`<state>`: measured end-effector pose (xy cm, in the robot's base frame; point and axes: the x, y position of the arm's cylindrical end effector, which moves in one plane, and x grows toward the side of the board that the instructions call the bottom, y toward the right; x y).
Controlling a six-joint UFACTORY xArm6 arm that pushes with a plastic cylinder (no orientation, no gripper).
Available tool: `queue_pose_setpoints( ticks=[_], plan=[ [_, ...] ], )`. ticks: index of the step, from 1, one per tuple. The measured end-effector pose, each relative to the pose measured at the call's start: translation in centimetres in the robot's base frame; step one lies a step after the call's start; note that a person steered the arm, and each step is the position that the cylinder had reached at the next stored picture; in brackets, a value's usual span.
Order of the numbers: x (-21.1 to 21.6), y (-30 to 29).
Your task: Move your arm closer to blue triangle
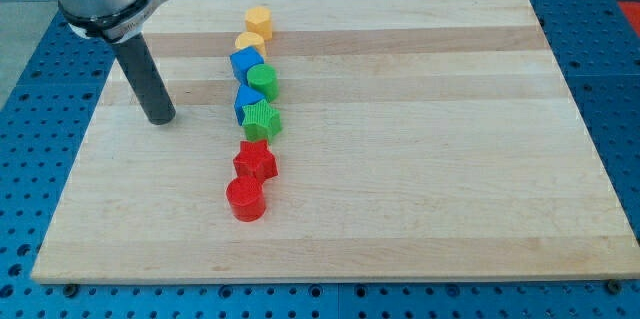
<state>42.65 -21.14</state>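
The table [420,109] is a light wooden board on a blue perforated base [30,159]. Eight blocks are arranged in a near-vertical column left of centre. From the view's top downward are seen: a yellow hexagonal block [259,22], a second yellow block [249,42], a blue cube [244,62], a green cylinder [263,81], the blue triangle [245,100], a green star [262,118], a red star [255,160] and a red cylinder [245,199]. The blue triangle is partly hidden by the green star, which it touches. My tip [160,117] is located toward the view's left of the blue triangle, apart from it, touching no block. No jaws are fitted; their state cannot be told.
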Motion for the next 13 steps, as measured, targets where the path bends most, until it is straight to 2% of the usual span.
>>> queue_pose_setpoints(
  ticks=[2, 4, 5, 7, 8, 13],
  plan=[
    [-0.1, 0.2],
    [-10.3, 3.7],
    [-10.3, 3.7],
    [-12.9, 12.7],
    [-13.9, 15.4],
    [-13.4, 16.3]
  ],
)
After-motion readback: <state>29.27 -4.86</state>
